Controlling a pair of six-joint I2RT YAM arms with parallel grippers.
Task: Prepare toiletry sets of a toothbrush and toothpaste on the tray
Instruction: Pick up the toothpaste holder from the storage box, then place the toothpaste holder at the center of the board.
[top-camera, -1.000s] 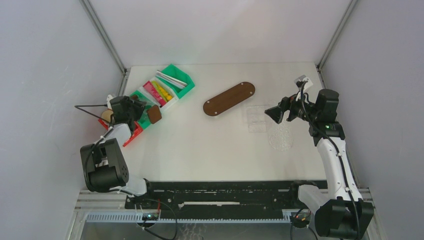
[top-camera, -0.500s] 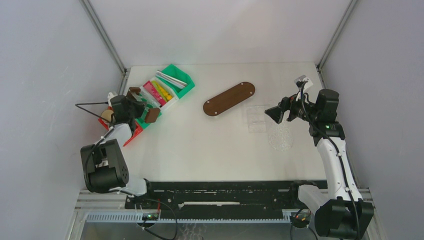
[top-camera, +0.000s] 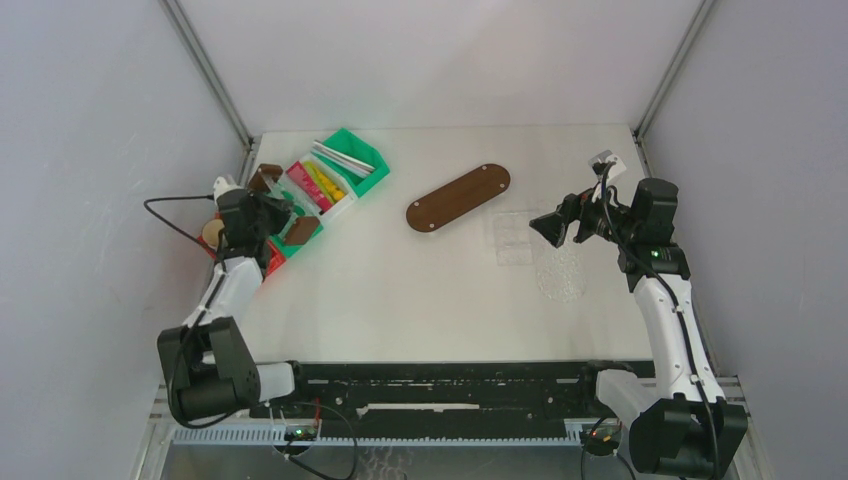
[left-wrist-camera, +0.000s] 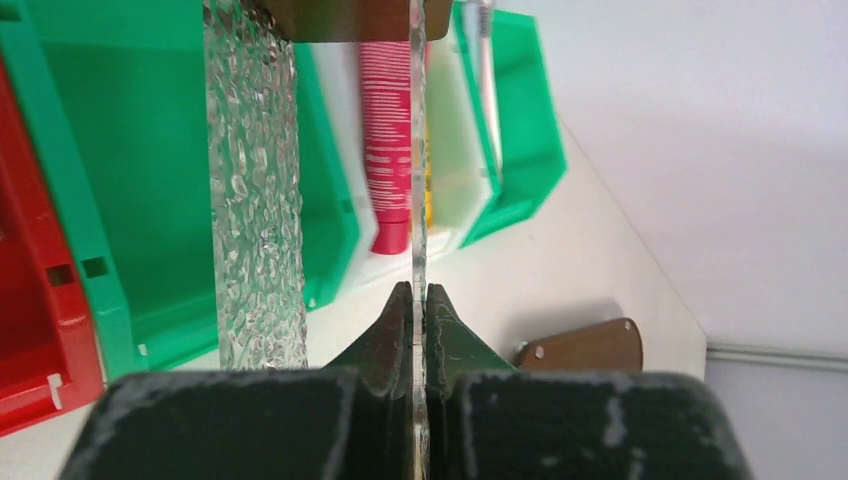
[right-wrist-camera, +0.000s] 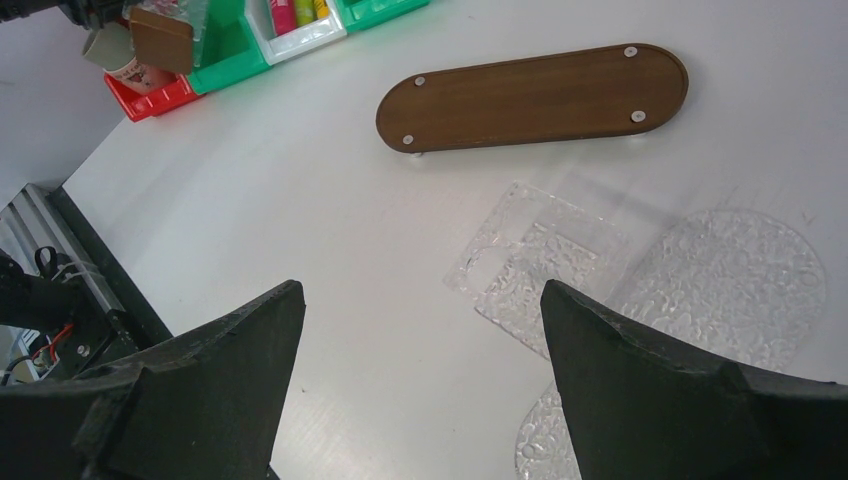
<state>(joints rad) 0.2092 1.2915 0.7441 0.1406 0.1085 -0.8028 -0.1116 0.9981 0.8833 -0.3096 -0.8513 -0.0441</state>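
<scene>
Although the clear holder (left-wrist-camera: 255, 180) is probably light, thin and slippery, its wall is being pinched in the fully closed left gripper (left-wrist-camera: 413, 292), left of the overhead view.

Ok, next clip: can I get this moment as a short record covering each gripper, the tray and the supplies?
left gripper: shut on the thin wall of a clear textured holder with a brown end, at the bins
right gripper: open, holding nothing, above clear textured pieces lying on the table
wooden tray: bare, no toothbrush or tube on it
tubes: in the white bin
toothbrushes: in the far green bin
</scene>
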